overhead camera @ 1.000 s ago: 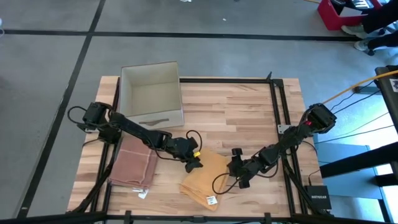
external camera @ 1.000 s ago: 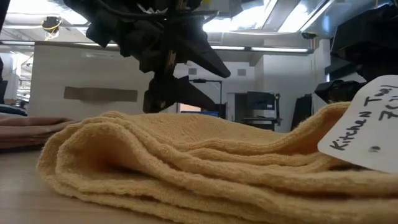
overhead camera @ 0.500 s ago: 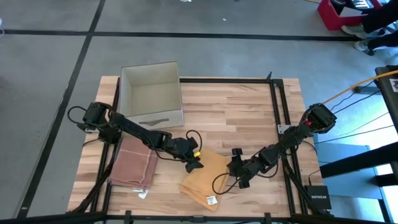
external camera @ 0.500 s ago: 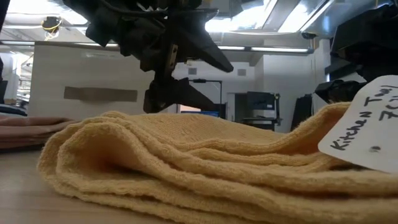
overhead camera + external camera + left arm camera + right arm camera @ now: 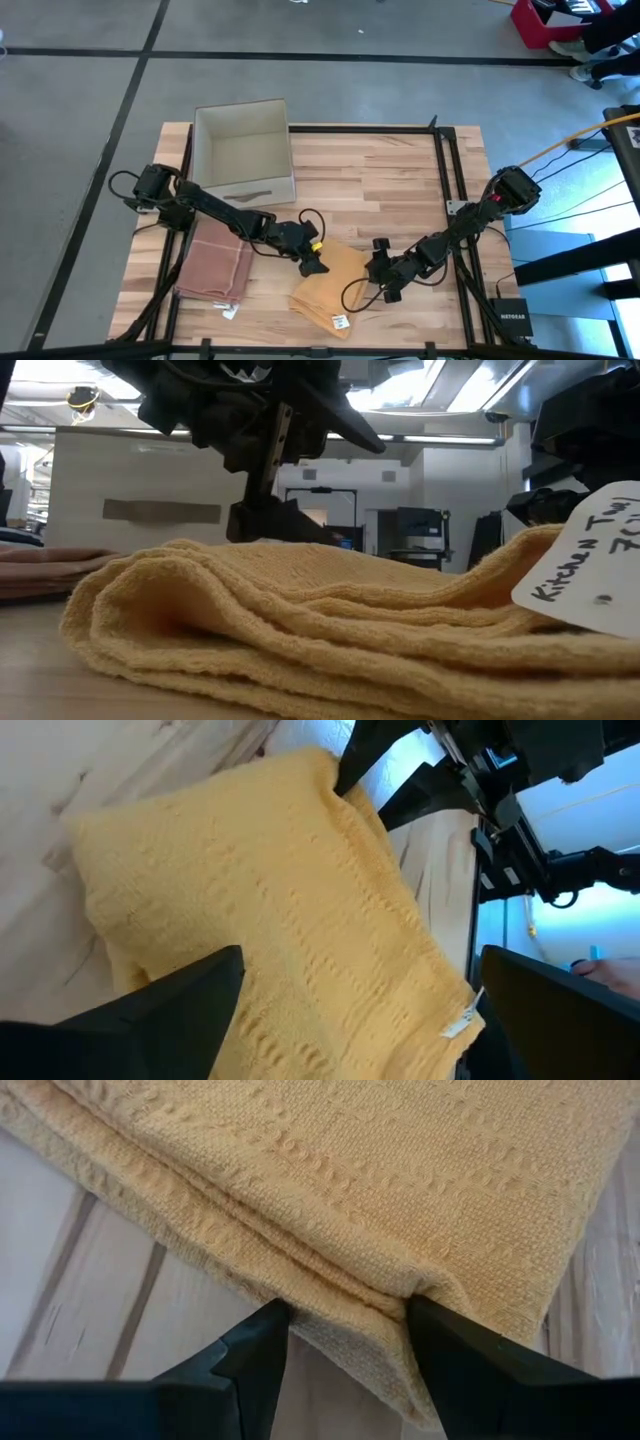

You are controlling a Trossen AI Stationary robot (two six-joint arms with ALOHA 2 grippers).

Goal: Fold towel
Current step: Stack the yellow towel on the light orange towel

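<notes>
A yellow towel (image 5: 330, 285) lies folded in several layers on the wooden table (image 5: 400, 180), near its front edge, with a white tag (image 5: 590, 560) at its near side. My left gripper (image 5: 312, 266) hovers open just above the towel's far left part (image 5: 280, 890) and touches nothing. In the low view its fingers (image 5: 358, 495) stand wide apart over the cloth. My right gripper (image 5: 388, 290) is at the towel's right edge, part open around it (image 5: 345, 1340). My right gripper has the towel's folded right edge (image 5: 350, 1315) between its two fingers, several layers together. The fingers slant down from the table's right side and lie across that edge. The cloth creases beside one finger (image 5: 440, 1340). The rest of the towel lies slack on the table.
A folded brown towel (image 5: 215, 268) lies at the front left. A pale open box (image 5: 243, 150) stands at the far left. A black frame rail (image 5: 445, 200) runs along the right side. Bare wood shows between the box and the rail.
My left gripper has opened wider while staying in place above the yellow towel. The towel and my right gripper have kept still.
</notes>
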